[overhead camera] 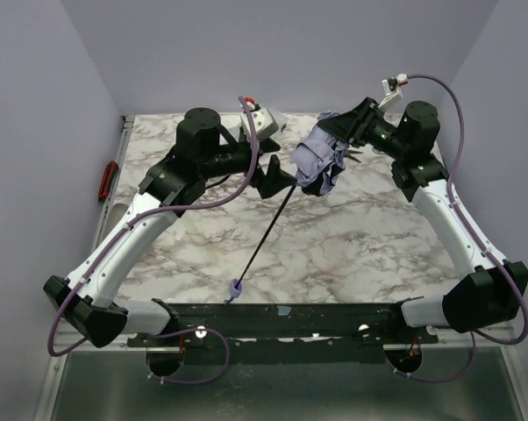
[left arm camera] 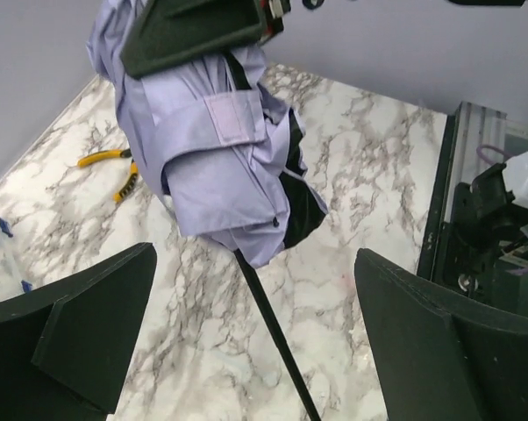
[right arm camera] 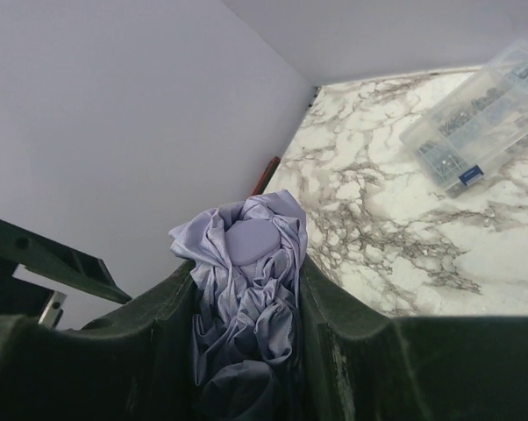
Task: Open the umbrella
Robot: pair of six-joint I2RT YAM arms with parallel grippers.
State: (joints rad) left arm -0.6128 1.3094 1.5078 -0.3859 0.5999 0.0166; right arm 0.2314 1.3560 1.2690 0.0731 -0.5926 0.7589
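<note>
Above the marble surface point(overhead camera: 352, 246), the right hand point(right arm camera: 246, 272) is clamped on the bunched lavender umbrella point(overhead camera: 315, 158) (shaft point(overhead camera: 264, 237) slanting down to the knob point(overhead camera: 237, 287)); the left hand point(left arm camera: 255, 259) gapes wide, straddling that shaft.

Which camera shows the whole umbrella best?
Top external: the umbrella, with bundled fabric, black shaft and handle knob, shows whole. Left wrist shows fabric and some shaft; right wrist only fabric in the right gripper.
</note>
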